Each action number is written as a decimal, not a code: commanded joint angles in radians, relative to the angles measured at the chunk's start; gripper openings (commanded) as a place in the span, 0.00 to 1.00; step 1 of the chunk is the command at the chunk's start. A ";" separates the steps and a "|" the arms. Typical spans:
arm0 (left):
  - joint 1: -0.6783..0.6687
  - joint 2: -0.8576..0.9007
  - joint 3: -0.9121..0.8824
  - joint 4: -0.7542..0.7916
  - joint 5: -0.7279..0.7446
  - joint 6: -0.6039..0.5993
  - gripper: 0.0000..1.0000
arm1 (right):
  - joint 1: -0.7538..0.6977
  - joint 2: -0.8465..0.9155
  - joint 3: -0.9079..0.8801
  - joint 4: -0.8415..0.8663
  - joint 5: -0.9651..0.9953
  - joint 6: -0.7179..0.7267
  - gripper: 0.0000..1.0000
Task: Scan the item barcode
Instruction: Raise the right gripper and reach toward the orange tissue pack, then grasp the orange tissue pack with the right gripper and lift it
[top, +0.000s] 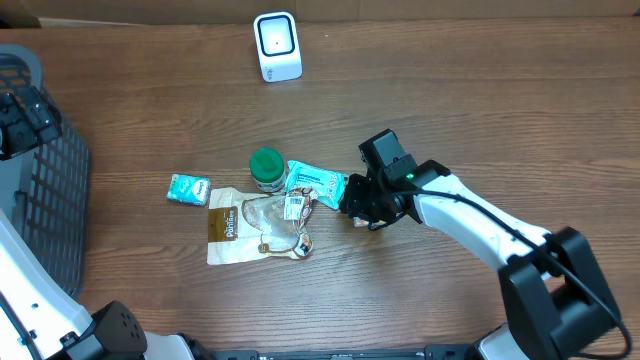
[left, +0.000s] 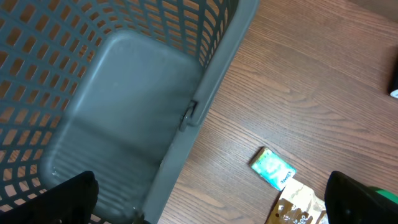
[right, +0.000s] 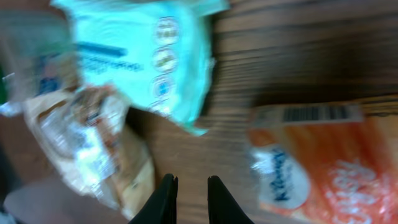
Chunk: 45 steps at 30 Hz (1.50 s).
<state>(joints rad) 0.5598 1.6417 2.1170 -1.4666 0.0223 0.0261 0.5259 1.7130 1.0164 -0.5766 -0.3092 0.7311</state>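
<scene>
Above the table, right gripper (top: 350, 205) sits just beside teal packet (top: 316, 180); left gripper (top: 22, 118) is well apart. Left wrist: fingers (left: 68, 199) spread wide beside basket (left: 205, 93). Right wrist: jaws almost closed, empty; orange packet (right: 323, 168) lies right of tips, barcode (right: 311, 114) crosswise.

My right wrist view is smeared, so the print on the mint-green plastic pouch (right: 146, 56) is unreadable. Beside that pouch, the orange packet with a white barcode strip (right: 323, 162) runs off the right edge. From overhead, my right gripper (top: 350, 206) covers that packet. I cannot tell whether my fingers pinch anything.
</scene>
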 joint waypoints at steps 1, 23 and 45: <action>0.002 0.006 0.012 0.002 -0.003 0.012 1.00 | 0.002 0.030 0.019 0.004 0.037 0.058 0.15; 0.002 0.006 0.012 0.002 -0.003 0.012 1.00 | -0.232 0.031 0.020 -0.187 0.042 -0.229 0.16; 0.002 0.006 0.012 0.002 -0.003 0.012 1.00 | -0.277 0.106 0.180 -0.108 0.050 -0.439 0.29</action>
<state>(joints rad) 0.5598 1.6417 2.1170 -1.4670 0.0223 0.0261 0.2268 1.7592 1.1934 -0.6907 -0.2588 0.2516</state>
